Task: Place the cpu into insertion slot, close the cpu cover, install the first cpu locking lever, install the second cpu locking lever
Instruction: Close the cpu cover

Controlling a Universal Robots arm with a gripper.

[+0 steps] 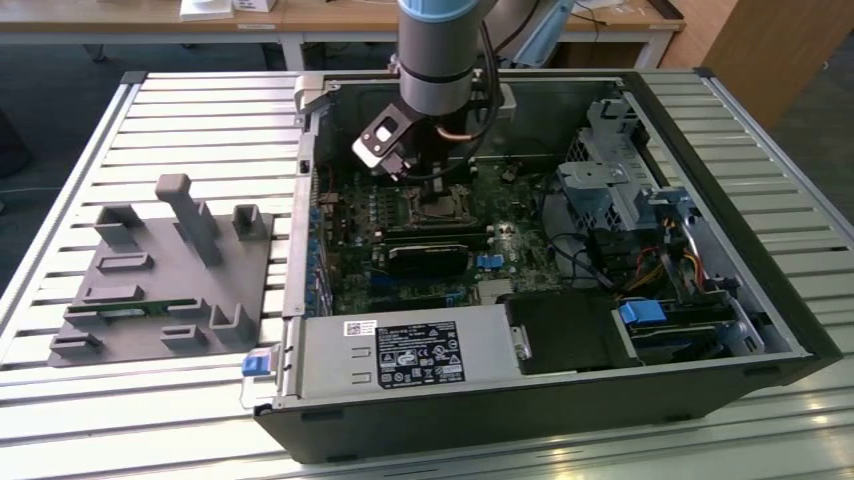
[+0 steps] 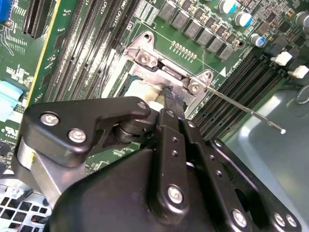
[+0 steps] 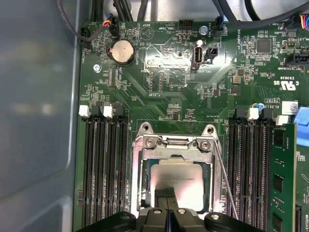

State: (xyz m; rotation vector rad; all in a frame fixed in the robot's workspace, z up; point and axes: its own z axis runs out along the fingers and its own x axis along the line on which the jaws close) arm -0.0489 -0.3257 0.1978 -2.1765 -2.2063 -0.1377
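Hand (image 3: 166, 195) with fingers together, tips over cpu (image 3: 179, 175), cpu cover (image 3: 174, 148) down

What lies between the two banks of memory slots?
The insertion slot, with the cpu lying in it, seen in the first wrist view.

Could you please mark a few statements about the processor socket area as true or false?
1. The cpu sits in the insertion slot. True.
2. The gripper is over the grey fixture beside the case. False: it is inside the computer case, right above the cpu.
3. A thin locking lever sticks out free beside the slot. True.
4. Every long memory slot is empty. False: a green memory module stands in one.
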